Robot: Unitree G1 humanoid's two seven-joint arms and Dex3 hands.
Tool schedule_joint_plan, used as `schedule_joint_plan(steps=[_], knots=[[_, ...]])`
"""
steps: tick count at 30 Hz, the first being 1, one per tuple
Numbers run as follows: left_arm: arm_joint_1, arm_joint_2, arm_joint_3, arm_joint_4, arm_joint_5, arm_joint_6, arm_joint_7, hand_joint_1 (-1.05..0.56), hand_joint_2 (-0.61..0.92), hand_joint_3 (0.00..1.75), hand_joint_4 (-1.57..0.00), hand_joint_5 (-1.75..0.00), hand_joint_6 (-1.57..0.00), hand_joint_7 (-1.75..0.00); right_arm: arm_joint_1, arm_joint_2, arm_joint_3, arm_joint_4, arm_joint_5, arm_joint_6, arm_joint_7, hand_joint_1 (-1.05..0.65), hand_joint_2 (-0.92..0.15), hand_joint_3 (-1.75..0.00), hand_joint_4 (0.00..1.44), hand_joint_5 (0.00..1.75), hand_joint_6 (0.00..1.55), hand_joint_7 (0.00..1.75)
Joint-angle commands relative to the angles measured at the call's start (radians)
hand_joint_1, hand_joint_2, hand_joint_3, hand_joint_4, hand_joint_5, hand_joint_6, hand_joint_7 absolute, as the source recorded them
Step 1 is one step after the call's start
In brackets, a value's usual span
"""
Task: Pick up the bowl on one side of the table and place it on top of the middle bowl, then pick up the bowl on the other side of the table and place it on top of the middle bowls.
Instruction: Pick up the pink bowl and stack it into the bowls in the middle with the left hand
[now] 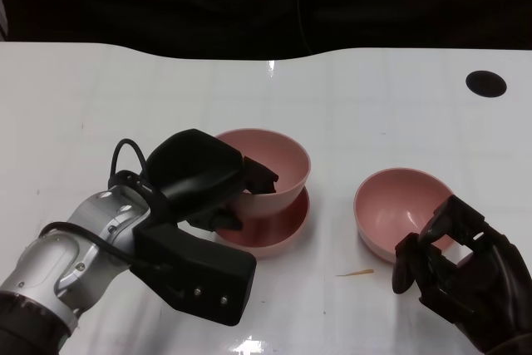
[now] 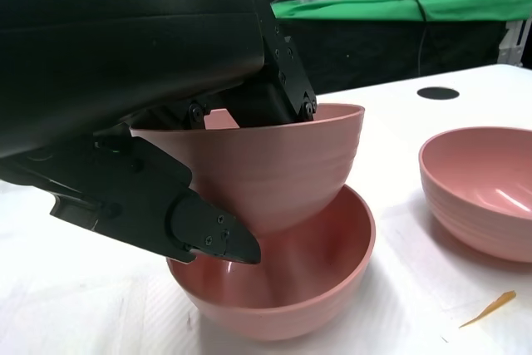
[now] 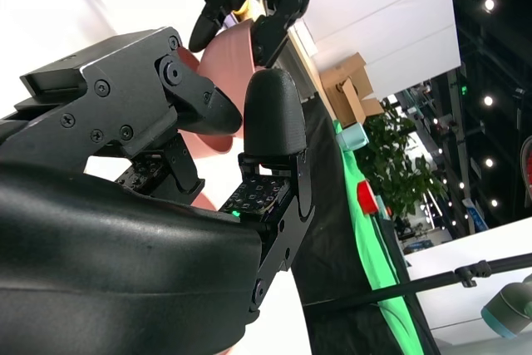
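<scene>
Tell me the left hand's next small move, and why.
Probably let go and pull back. The left hand grips the top bowl, which already sits tilted inside the middle bowl. The right bowl is not yet lifted, with the right hand at its rim.

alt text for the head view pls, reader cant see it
The robot's left hand grips a pink bowl by its rim, holding it tilted inside the middle bowl on a white table. To the right, a third pink bowl sits upright, with the right hand at its near edge, fingers nearly closed.
</scene>
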Motion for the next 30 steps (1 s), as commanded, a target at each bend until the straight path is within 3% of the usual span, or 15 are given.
schedule_joint_plan(steps=[1, 6, 9, 18, 20, 22, 23, 25, 27, 30], knots=[[-0.004, 0.008, 0.000, 0.000, 0.004, -0.005, 0.017, -0.22, 0.92, 0.29, -0.86, -0.91, -0.96, -0.49, -0.002, -0.001, -0.008, 0.009, 0.009, -0.019, 0.007, -0.07, -0.65, -0.97, 0.87, 1.73, 0.77, 1.44], [-0.006, 0.011, -0.007, -0.011, 0.022, -0.017, 0.029, -0.21, 0.92, 0.24, -0.90, -0.78, -1.01, -0.29, 0.000, -0.002, -0.003, 0.004, 0.007, -0.014, 0.003, -0.08, -0.65, -0.96, 0.87, 1.74, 0.76, 1.46], [-0.006, 0.008, -0.011, -0.008, 0.030, -0.027, 0.045, -0.20, 0.92, 0.24, -0.87, -0.92, -1.08, -0.27, 0.000, 0.001, -0.004, 0.005, 0.008, -0.017, 0.001, -0.07, -0.65, -0.96, 0.87, 1.75, 0.76, 1.47], [-0.001, -0.001, -0.015, -0.001, 0.034, -0.035, 0.054, -0.19, 0.92, 0.12, -0.86, -0.99, -1.12, -0.25, -0.004, 0.000, -0.006, 0.015, 0.014, -0.020, 0.014, -0.08, -0.65, -0.95, 0.88, 1.72, 0.77, 1.44], [0.002, 0.000, -0.016, 0.000, 0.046, -0.038, 0.072, -0.17, 0.92, 0.08, -0.78, -1.20, -1.13, -0.29, -0.006, -0.003, -0.008, 0.019, 0.019, -0.019, 0.024, -0.08, -0.66, -0.95, 0.88, 1.72, 0.76, 1.43], [0.003, 0.001, -0.017, 0.000, 0.048, -0.038, 0.078, -0.16, 0.92, 0.09, -0.69, -1.40, -0.99, -0.60, -0.007, -0.005, -0.010, 0.022, 0.022, -0.018, 0.030, -0.09, -0.66, -0.94, 0.87, 1.72, 0.76, 1.43], [0.005, 0.001, -0.015, 0.000, 0.041, -0.037, 0.072, -0.16, 0.92, 0.08, -0.69, -1.37, -0.96, -0.61, -0.007, -0.002, -0.010, 0.023, 0.017, -0.022, 0.026, -0.09, -0.66, -0.94, 0.87, 1.72, 0.76, 1.44], [0.007, 0.004, -0.014, 0.000, 0.030, -0.036, 0.058, -0.19, 0.92, 0.05, -0.77, -1.09, -1.03, -0.34, -0.005, 0.000, -0.009, 0.019, 0.010, -0.024, 0.017, -0.08, -0.65, -0.94, 0.87, 1.72, 0.77, 1.44], [0.008, 0.007, -0.014, -0.002, 0.028, -0.036, 0.052, -0.26, 0.92, 0.07, -0.89, -0.68, -1.05, -0.11, -0.003, 0.001, -0.008, 0.014, 0.011, -0.019, 0.012, -0.08, -0.66, -0.93, 0.87, 1.72, 0.77, 1.43], [0.010, 0.013, -0.016, -0.012, 0.029, -0.027, 0.032, -0.37, 0.92, 0.16, -0.96, -0.28, -1.00, -0.02, -0.005, 0.000, -0.009, 0.013, 0.018, -0.015, 0.015, -0.08, -0.67, -0.93, 0.88, 1.72, 0.77, 1.43]])
